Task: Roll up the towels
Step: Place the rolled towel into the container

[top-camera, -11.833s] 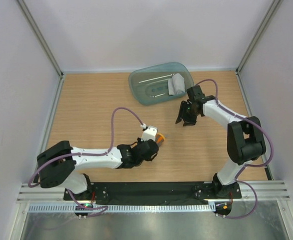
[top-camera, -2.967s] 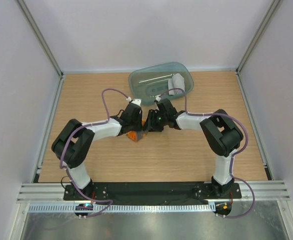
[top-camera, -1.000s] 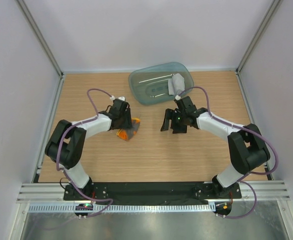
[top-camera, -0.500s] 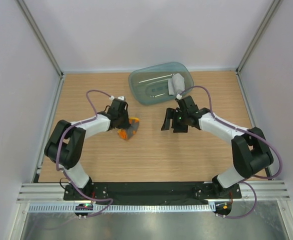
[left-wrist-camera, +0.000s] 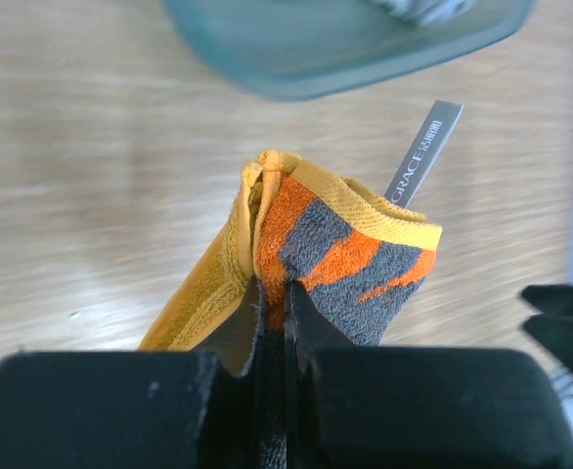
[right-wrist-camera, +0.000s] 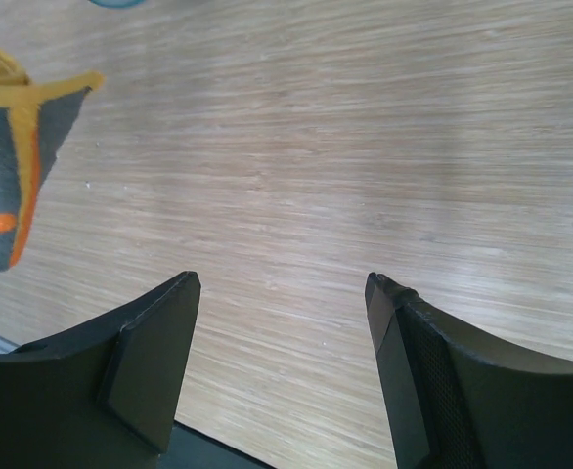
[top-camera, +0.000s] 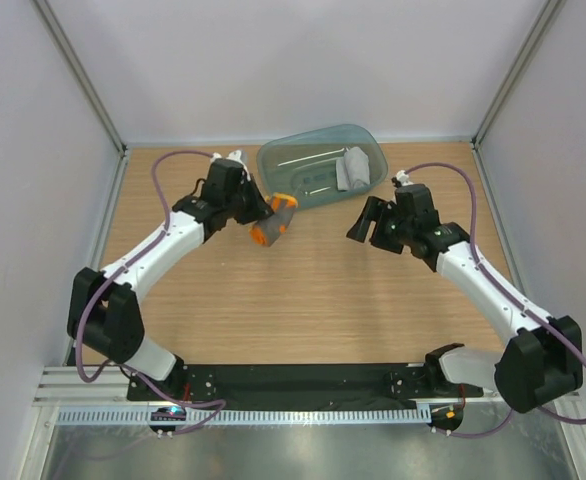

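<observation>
Orange towel [top-camera: 273, 218] is folded into a wad with its label sticking out, pinched in my left gripper [top-camera: 259, 211], which is clamped hard on it. It's held just at 7 o'clock of the tray [top-camera: 303, 165]. Grey towel [top-camera: 354, 168] lies in the tray's 3 o'clock end. Right gripper [top-camera: 368, 222] sits at 3 o'clock of the orange towel, well apart, jaws spread, nothing in them, over the table [top-camera: 323, 300].
</observation>
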Robot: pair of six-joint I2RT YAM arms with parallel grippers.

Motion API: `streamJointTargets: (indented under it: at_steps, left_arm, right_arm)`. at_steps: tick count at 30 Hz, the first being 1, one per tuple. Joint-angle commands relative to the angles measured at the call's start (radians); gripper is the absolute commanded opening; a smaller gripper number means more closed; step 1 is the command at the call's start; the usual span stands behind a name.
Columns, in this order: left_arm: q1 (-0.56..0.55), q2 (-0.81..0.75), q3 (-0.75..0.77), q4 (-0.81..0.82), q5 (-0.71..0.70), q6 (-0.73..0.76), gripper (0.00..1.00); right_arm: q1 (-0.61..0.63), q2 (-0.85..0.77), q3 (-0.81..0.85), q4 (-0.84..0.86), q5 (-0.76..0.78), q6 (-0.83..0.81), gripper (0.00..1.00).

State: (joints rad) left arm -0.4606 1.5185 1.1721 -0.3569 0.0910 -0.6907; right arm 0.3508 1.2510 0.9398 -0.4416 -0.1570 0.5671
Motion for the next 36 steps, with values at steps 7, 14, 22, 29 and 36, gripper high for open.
streamJointTargets:
  at_steps: [7, 14, 22, 29, 36]
  left_arm:
    - [-0.001, 0.259, 0.296, 0.203, 0.114, -0.231, 0.0]
    - [-0.006, 0.546, 0.581, 0.269, 0.017, -0.389, 0.0]
    - [-0.01, 0.815, 0.915, 0.214, -0.135, -0.46, 0.0]
    - [-0.033, 0.98, 1.129, 0.095, -0.272, -0.477, 0.0]
    - [-0.079, 1.152, 1.253, 0.116, -0.332, -0.533, 0.0]
  right_arm:
    - [-0.038, -0.154, -0.021, -0.032, 0.008, 0.086, 0.76]
    - [-0.038, -0.212, -0.05, -0.048, -0.042, 0.119, 0.76]
    - [-0.036, -0.251, -0.049, -0.107, -0.062, 0.105, 0.77]
    - [-0.036, -0.251, -0.041, -0.138, -0.052, 0.082, 0.77]
    - [-0.036, -0.257, -0.041, -0.175, -0.027, 0.059, 0.76]
